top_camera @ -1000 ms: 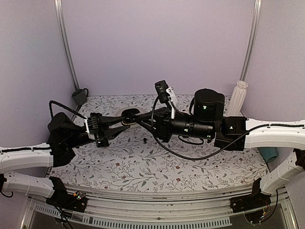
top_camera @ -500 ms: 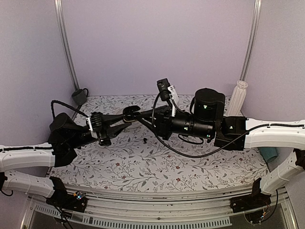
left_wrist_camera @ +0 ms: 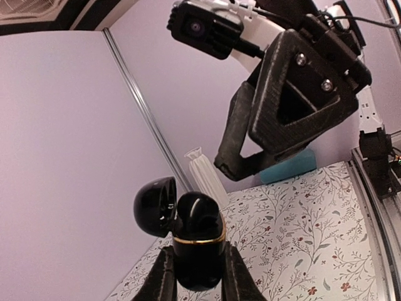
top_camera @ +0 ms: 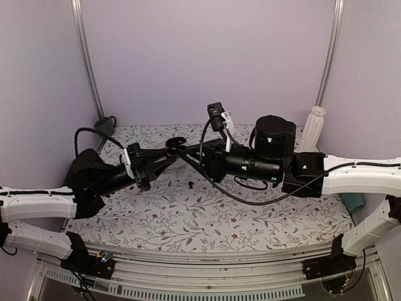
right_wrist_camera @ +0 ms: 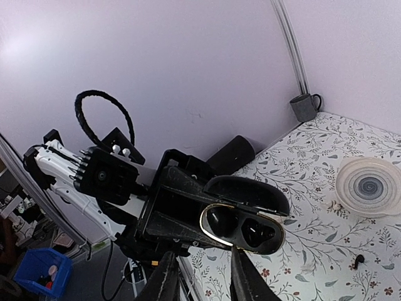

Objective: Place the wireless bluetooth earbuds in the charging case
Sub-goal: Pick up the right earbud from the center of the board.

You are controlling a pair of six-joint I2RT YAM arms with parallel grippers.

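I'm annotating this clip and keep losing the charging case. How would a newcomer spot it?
Start at the floral-patterned table and follow the left arm to its pincer, raised over the back middle. Clamped there is the glossy black pebble-shaped charging case. Its flipped-open lid and gold rim set it apart from the tiny black earbud lying on the cloth.

Earbud [right_wrist_camera: 358, 259] too small for detail

Robot test cell in a lab.
Plain lilac walls [top_camera: 207, 63] and metal posts [top_camera: 88, 63] box in a floral tabletop [top_camera: 188, 219]. A cabled left arm [top_camera: 37, 207] and right arm [top_camera: 357, 177] are bolted to a metal frame [top_camera: 207, 276] at the tabletop's near edge.
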